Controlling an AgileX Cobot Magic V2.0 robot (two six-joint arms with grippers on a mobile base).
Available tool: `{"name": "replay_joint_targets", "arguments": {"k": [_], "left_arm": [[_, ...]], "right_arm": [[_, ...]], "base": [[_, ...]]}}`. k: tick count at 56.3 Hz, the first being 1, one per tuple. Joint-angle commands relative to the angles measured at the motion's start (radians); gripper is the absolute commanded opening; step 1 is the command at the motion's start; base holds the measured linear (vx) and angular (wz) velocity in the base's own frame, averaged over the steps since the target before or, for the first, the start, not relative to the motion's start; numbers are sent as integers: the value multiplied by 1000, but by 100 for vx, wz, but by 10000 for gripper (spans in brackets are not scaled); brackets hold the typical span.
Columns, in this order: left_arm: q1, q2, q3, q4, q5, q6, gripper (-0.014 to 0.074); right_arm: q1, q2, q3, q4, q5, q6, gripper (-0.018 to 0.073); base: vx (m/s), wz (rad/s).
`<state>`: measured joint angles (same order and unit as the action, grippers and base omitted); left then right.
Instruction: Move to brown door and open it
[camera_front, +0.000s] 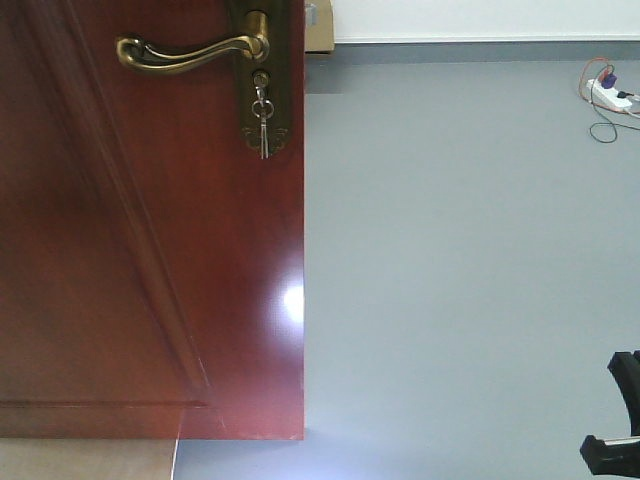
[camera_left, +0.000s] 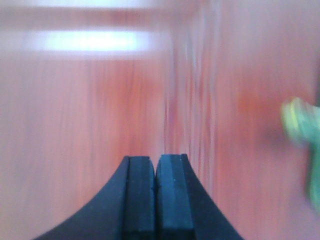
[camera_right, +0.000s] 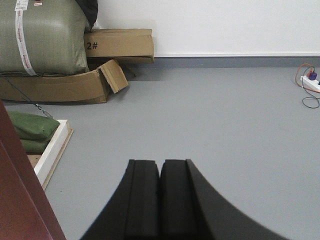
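**Door at Left, Both Grippers Closed and Empty**

The glossy reddish-brown wooden door (camera_front: 150, 250) fills the left half of the front view. Its curved brass lever handle (camera_front: 190, 52) sits at top, with keys (camera_front: 262, 110) hanging below. The left gripper (camera_left: 156, 195) faces the door, pads pressed together, holding nothing. The right gripper (camera_right: 160, 200) is likewise closed and empty above the grey floor (camera_right: 210, 120).

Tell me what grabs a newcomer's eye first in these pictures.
The glossy brown door fills the left half of the front view, its curved brass handle at the top with keys hanging in the lock below. Both wrist views show a black hand shut: the left hand close against red wood, the right hand over grey floor.
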<state>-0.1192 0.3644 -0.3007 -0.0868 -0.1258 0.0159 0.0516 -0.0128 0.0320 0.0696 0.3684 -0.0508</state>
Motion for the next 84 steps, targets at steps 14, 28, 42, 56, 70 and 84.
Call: {"name": "replay_joint_targets", "arguments": {"k": [14, 28, 42, 56, 70, 84], "left_arm": [[85, -323, 240, -3, 3, -2, 136], [122, -391, 310, -2, 48, 12, 136], [122, -391, 310, -3, 72, 24, 136], [122, -391, 310, -3, 74, 22, 136], [122, -391, 310, -3, 74, 22, 136], [122, -391, 310, -3, 74, 22, 136]], "right_arm": [[2, -6, 4, -3, -78, -6, 0], [2, -6, 4, -3, -78, -6, 0], [2, -6, 4, -3, -78, -6, 0], [2, -6, 4, -3, -78, -6, 0], [2, -6, 4, -3, -78, -6, 0], [2, -6, 4, -3, -78, -6, 0]], "base": [[0, 0], [0, 0], [0, 0], [0, 0], [0, 0], [0, 0]]}}
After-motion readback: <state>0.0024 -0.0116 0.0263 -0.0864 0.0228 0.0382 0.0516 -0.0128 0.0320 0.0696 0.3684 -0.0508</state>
